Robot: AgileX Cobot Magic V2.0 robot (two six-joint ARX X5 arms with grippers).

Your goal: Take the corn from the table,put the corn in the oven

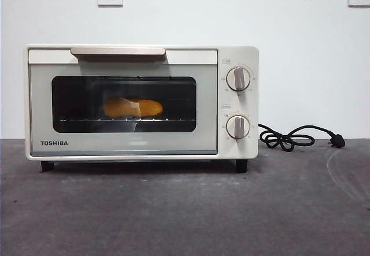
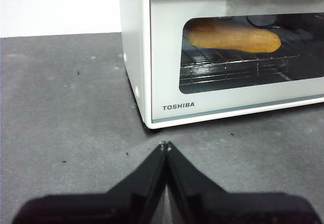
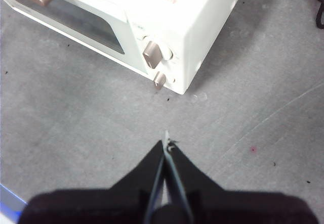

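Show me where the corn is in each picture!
Front view: the corn lies on the rack behind the oven window, left of middle.
Left wrist view: the corn shows through the window, on the rack.
Right wrist view: not visible; the window looks dark.
Shared landmark: the oven's beige handle.

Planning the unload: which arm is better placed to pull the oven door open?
Probably left. The left gripper, shut, sits low facing the door of the oven, corn inside. The right gripper, shut, hangs above the knob corner.
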